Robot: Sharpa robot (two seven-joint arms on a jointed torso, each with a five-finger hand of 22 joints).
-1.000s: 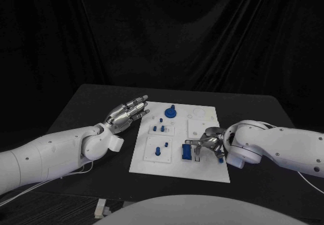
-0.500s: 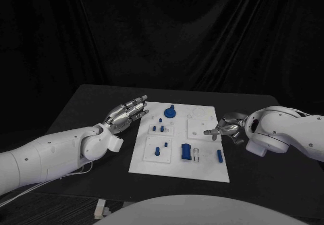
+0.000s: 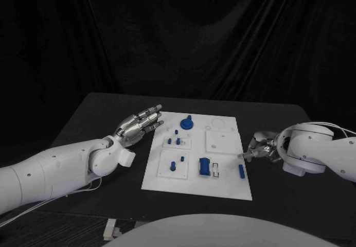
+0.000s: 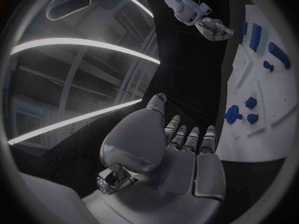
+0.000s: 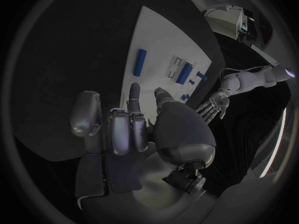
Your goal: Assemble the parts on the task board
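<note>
The flat white rectangular task board (image 3: 194,181) lies in the middle of the black worktop (image 3: 96,110), so that both arms can reach it from either side. On it the small blue plastic parts are spread: a round knobbed blue piece (image 3: 186,123) near the far edge, two short blue pegs (image 3: 174,140) just in front of it, a blue pin (image 3: 173,165) in the near left panel, a stout blue block (image 3: 203,166) standing beside a narrow slot, and a slim blue bar (image 3: 242,172) lying flat near the board's right edge.

The silver right hand (image 3: 261,149) is held just off the board's right edge, above the worktop, near the slim bar but apart from it. Its fingers are partly curled with one extended, and nothing is held in them, as the right wrist view confirms; this posture is judged to suit an approach to the bar.

The silver left hand (image 3: 139,125) hovers at the board's far left corner, fingers extended and apart, empty, apparently kept clear while the other arm works.
</note>
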